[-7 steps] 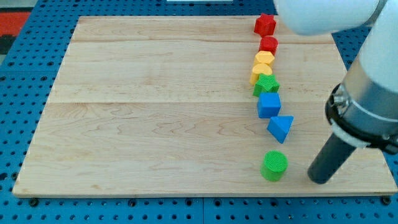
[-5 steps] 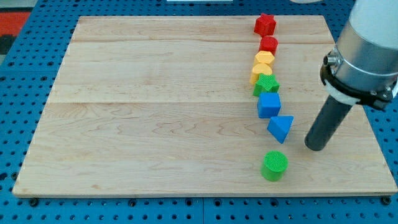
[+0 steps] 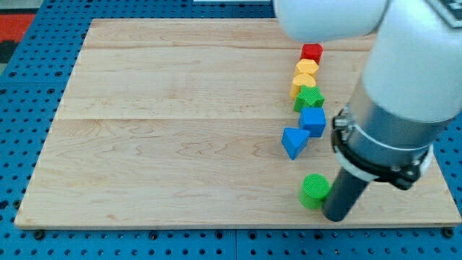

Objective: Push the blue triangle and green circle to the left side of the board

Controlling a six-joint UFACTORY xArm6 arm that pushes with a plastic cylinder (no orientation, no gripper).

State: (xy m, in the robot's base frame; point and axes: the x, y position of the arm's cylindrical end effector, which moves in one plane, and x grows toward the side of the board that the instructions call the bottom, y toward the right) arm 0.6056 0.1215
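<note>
The blue triangle (image 3: 294,141) lies on the wooden board (image 3: 180,130), right of centre, just below and left of a blue square block (image 3: 313,120). The green circle (image 3: 314,191) sits near the board's bottom edge, below the triangle. My tip (image 3: 335,215) is at the view's bottom, right beside the green circle's right side, touching it or nearly so. The arm's white body hides the board's upper right.
A column of blocks runs up the right part: a green block (image 3: 310,97), two yellow blocks (image 3: 303,82) (image 3: 307,67), and a red block (image 3: 312,51). The board's bottom edge is close below my tip.
The blue triangle has moved left by roughly a block width. My tip went from right of the triangle down to the green circle's right side. The circle shifted slightly left. The arm now hides the red star.
</note>
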